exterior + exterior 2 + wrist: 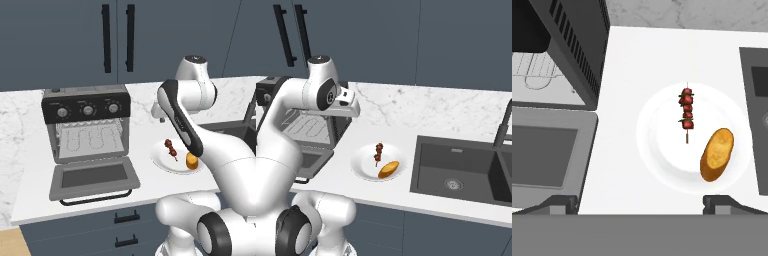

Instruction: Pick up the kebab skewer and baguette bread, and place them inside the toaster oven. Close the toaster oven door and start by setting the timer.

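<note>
The arm bends over the worktop (406, 132), and the pincer (640, 202) hangs above the white plate (662, 150), pointing down with its jaws released wide and empty. The kebab skewer (686, 111) and the baguette bread (716, 154) lie side by side on this plate, just right of the toaster oven (86, 120), whose toaster oven door (93, 178) is folded down open.

Even, bright rendered light; soft shadows, sharp, no glare.

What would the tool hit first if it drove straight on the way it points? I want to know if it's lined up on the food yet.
Probably the white plate, on its bare part left of the kebab skewer. The open tool looks down at it from above; height is unclear.
</note>
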{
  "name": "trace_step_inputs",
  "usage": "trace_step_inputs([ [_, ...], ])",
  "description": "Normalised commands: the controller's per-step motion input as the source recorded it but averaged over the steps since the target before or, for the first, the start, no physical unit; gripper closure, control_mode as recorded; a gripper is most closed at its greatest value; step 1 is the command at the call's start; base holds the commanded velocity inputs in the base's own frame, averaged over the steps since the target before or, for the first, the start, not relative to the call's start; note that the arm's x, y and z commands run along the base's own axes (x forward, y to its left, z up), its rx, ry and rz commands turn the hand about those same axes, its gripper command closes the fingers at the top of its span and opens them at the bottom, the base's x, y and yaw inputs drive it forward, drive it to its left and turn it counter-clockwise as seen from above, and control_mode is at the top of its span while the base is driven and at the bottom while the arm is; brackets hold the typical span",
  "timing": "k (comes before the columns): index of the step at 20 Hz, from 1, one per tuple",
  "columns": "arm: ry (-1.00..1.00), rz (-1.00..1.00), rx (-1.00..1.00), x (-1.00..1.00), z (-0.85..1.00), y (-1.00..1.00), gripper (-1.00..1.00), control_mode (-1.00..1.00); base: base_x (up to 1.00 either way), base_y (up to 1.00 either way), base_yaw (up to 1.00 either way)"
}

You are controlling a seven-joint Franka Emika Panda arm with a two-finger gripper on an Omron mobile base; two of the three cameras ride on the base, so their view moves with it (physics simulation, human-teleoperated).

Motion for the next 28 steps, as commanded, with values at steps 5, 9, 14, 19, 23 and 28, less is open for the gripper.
trace_step_inputs([
  [5, 0.0, 0.0, 0.0, 0.0, 0.0, 0.0, -1.0, 1.0, 0.0, 0.0, 0.0],
  [9, 0.0, 0.0, 0.0, 0.0, 0.0, 0.0, -1.0, 1.0, 0.0, 0.0, 0.0],
  [14, 0.0, 0.0, 0.0, 0.0, 0.0, 0.0, -1.0, 1.0, 0.0, 0.0, 0.0],
  [19, 0.0, 0.0, 0.0, 0.0, 0.0, 0.0, -1.0, -1.0, 0.0, 0.0, 0.0],
  [23, 0.0, 0.0, 0.0, 0.0, 0.0, 0.0, -1.0, -1.0, 0.0, 0.0, 0.0],
  [28, 0.0, 0.0, 0.0, -0.02, 0.0, 0.0, -1.0, -1.0, 0.0, 0.0, 0.0],
])
